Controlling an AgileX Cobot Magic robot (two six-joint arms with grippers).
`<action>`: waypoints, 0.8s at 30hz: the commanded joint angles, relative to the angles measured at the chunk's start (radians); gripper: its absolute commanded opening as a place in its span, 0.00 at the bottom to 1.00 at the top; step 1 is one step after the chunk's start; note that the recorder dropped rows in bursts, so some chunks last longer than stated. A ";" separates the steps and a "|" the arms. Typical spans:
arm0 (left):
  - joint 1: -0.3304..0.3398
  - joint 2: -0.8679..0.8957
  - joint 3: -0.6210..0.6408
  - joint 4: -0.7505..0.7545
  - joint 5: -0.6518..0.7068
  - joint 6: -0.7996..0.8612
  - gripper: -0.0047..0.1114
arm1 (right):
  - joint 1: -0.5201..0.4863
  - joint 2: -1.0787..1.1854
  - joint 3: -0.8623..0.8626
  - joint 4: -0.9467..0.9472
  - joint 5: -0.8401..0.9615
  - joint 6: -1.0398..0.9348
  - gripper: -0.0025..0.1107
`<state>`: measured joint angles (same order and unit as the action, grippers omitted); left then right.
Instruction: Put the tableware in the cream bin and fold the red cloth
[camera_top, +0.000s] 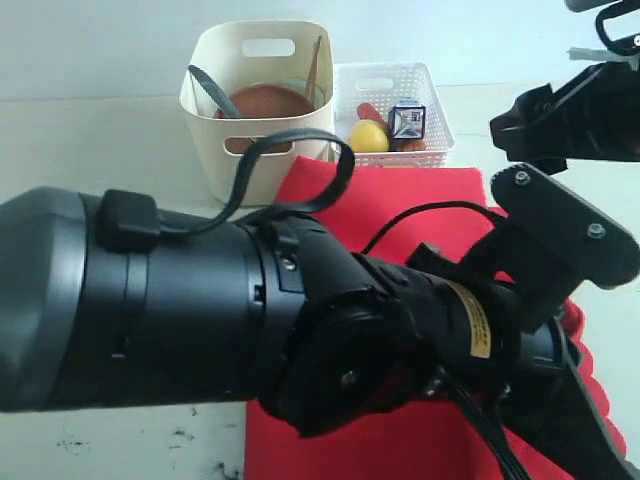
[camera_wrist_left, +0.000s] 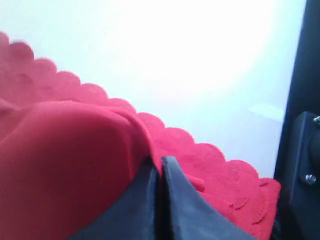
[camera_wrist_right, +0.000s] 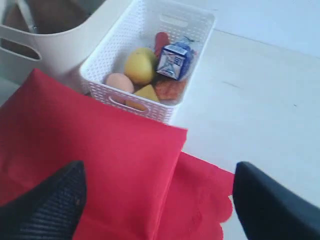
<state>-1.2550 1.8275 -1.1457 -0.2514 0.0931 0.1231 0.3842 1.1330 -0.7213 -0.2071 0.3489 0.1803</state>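
1. Left jaws pressed together, pinching a raised fold of the red cloth (camera_wrist_left: 75, 165) close to its scalloped edge. Right jaws spread wide and holding nothing, fingertips (camera_wrist_right: 50, 200) hovering over the cloth.
2. Red cloth lies flat on the bench (camera_top: 100, 150), directly in front of the cream bin (camera_top: 270, 170), with its far corner against the bin wall. Scalloped edge runs near-to-far along the right side of the exterior view. A folded top layer covers most of the cloth, with a scalloped strip showing past it. Long axis: cannot tell, the arm hides the middle.
3. Left arm (camera_top: 200, 300) reaches low across the foreground from left to right, over the cloth. Right arm (camera_top: 570, 115) hangs at upper right.
4. Cream bin holds the reddish-brown plate (camera_top: 268, 100), dark spoon (camera_top: 210, 88) and chopsticks (camera_top: 316, 65) — the last two lean on the rim. White perforated basket (camera_top: 435, 100) sits just beside it, with the lemon (camera_top: 369, 137) and milk carton (camera_top: 406, 120) inside.
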 joint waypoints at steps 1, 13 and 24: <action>-0.011 -0.001 -0.008 0.005 -0.063 0.005 0.05 | -0.011 -0.004 0.012 -0.036 -0.002 0.060 0.70; -0.011 0.108 -0.039 0.005 -0.119 0.046 0.39 | -0.011 0.021 0.016 -0.038 -0.014 0.060 0.70; 0.097 0.038 -0.066 0.013 0.203 0.172 0.52 | -0.011 0.098 0.016 -0.053 -0.034 0.060 0.70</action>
<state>-1.2152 1.9134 -1.2079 -0.2428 0.1538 0.2676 0.3811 1.1820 -0.7078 -0.2354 0.3451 0.2400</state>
